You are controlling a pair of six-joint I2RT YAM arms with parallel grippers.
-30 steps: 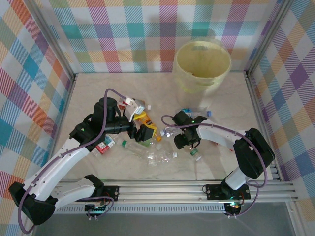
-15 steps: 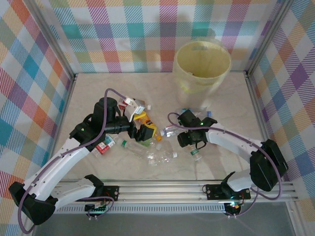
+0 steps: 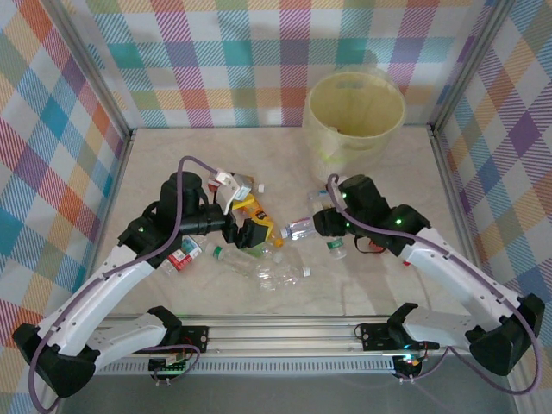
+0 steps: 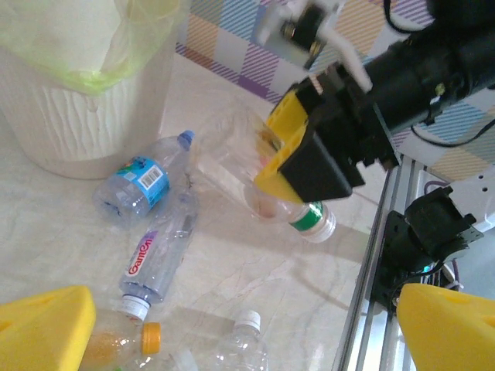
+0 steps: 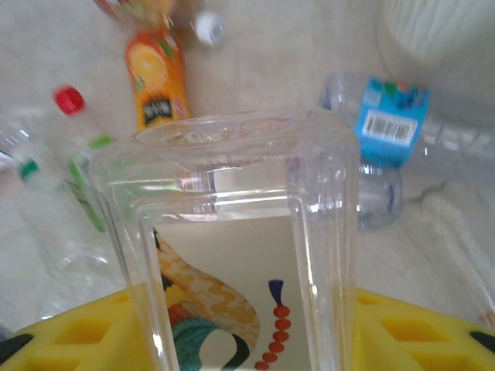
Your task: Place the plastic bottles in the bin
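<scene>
Holding one clear bottle (image 5: pixel 232 154) clamped in the right gripper (image 4: pixel 282 154) well above the table (image 3: pixel 172 164), short of the bin (image 3: pixel 345 142) at the far edge, with the left gripper (image 3: pixel 255 221) open over the other bottles (image 3: pixel 276 274), all lying loose and yet to be binned.

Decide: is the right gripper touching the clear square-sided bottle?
Touching. In the right wrist view, the clear bottle sits wedged between the yellow pads of the right gripper, pressed against both.
</scene>
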